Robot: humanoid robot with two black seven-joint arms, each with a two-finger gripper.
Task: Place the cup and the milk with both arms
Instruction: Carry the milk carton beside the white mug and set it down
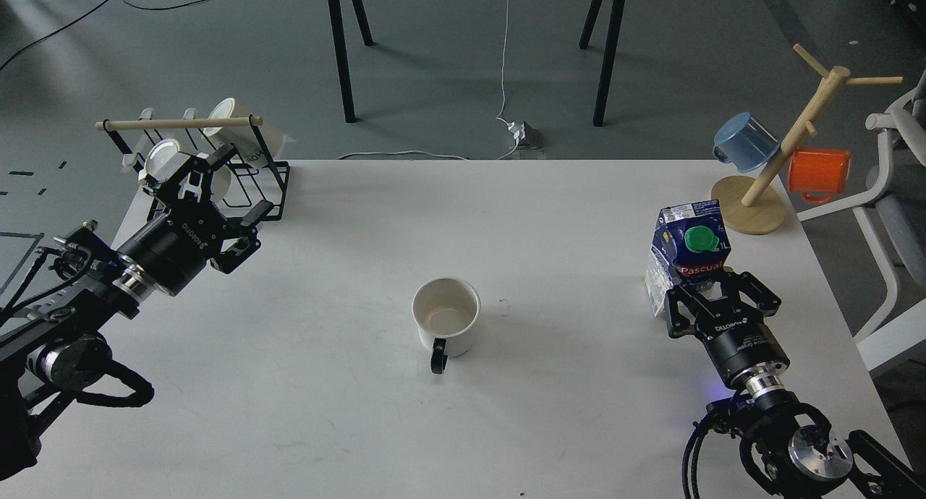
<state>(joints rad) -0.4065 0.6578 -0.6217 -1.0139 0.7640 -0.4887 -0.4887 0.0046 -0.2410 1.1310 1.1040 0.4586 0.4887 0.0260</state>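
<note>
The cup (446,318), a white mug with a black handle pointing toward me, stands upright and empty in the middle of the white table (463,210). The milk (687,252), a dark blue carton with a green cap and a red label, stands at the right, tilted slightly. My right gripper (712,288) is shut on the carton's lower part. My left gripper (221,189) is open and empty at the far left, just in front of a black wire rack, well away from the cup.
The black wire rack (271,170) with a wooden bar holds cream lidded mugs at the back left corner. A wooden mug tree (785,152) with a blue mug (745,141) and an orange mug (819,173) stands at the back right. A white chair (893,188) is beyond the right edge.
</note>
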